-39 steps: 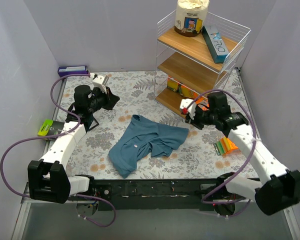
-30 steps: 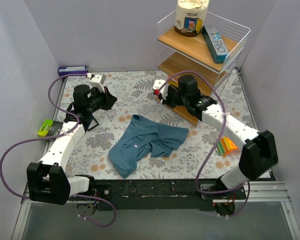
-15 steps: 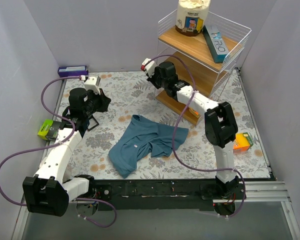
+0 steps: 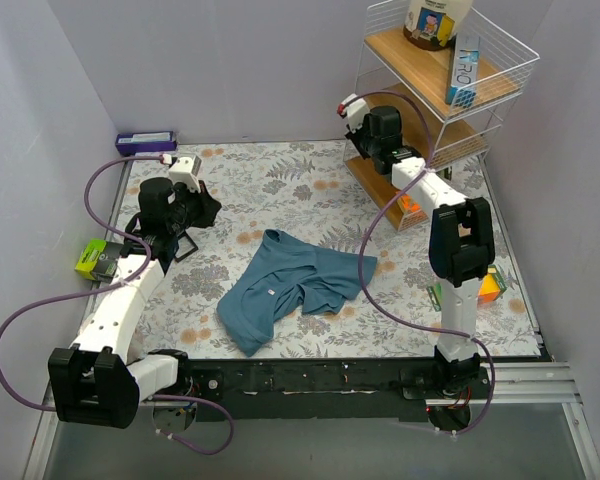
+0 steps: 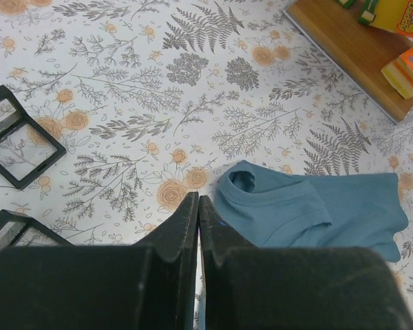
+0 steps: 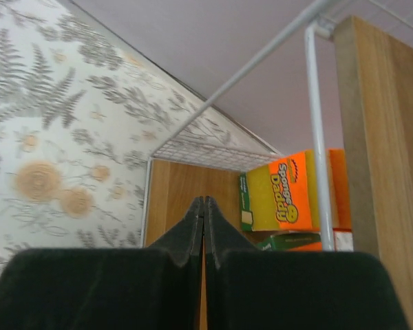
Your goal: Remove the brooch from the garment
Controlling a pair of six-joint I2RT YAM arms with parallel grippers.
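Top external alone shows the brooch [image 4: 269,291] on the shirt [image 4: 310,272], well apart from left gripper [image 5: 198,199] and right gripper [image 6: 204,201], both closed, empty.

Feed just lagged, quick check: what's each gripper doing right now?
Left gripper: closed, holding nothing.
Right gripper: closed, holding nothing.

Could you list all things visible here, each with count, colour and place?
T-shirt: one, teal, centre of floral table.
brooch: one, whitish, on the T-shirt.
wire rack: one, white with wooden shelves, far right.
jar: one, cream, top shelf.
carton: one, blue, top shelf.
sponge packs: several, orange, yellow and green, on a rack shelf and table's right side.
box: one, purple, far left.
frames: two, black, table's left side.
left gripper: one, black, shut, above table.
right gripper: one, black, shut, at the rack.
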